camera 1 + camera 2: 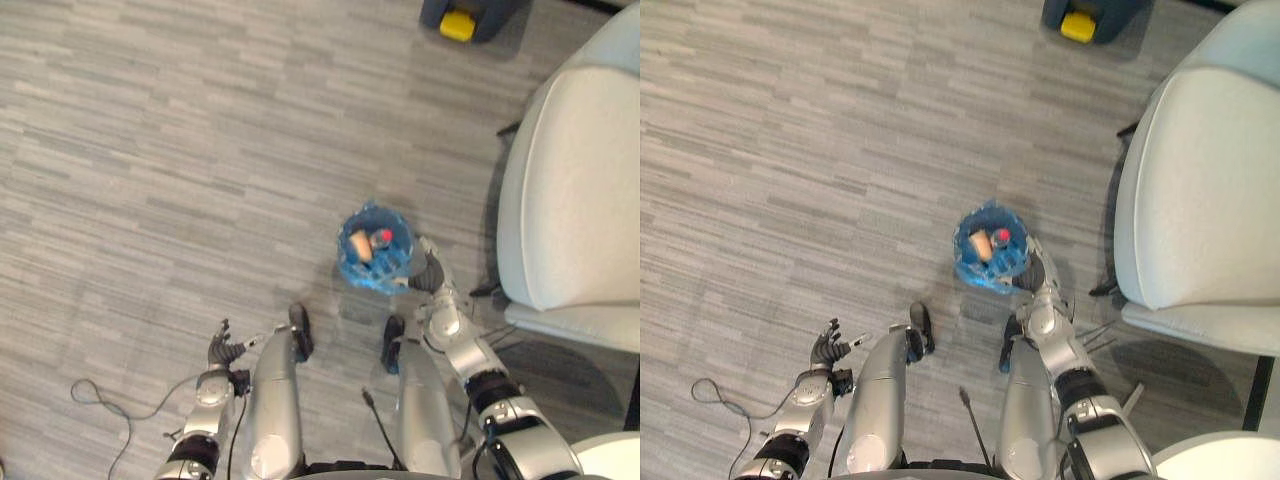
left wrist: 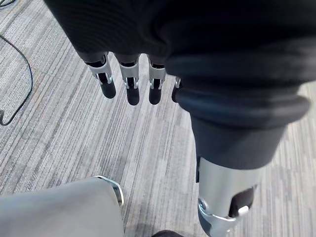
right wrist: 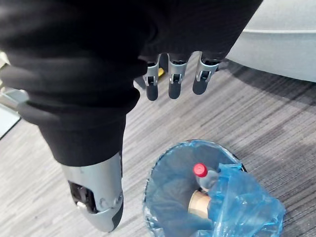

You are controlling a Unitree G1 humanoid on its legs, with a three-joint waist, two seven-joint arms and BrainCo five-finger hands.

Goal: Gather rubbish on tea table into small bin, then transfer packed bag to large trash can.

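While small bin (image 1: 375,258) stands upright on floor (image 1: 150,150), blue bag (image 3: 247,207) lines it, mouth up. Bottle (image 3: 206,178) inside, long axis near upright, red cap topmost; tan cup (image 3: 199,202) beside it. Right hand (image 1: 430,274) just beside bin, fingers (image 3: 170,85) straight, empty. Left hand (image 1: 222,348) well apart from bin, fingers (image 2: 129,89) loose, empty. Armchair (image 1: 570,180) near bin.

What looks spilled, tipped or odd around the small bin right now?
Nothing stands out. The small bin stands upright on the floor; its blue bag, rim bunched on one side, holds a red-capped bottle and a tan item.
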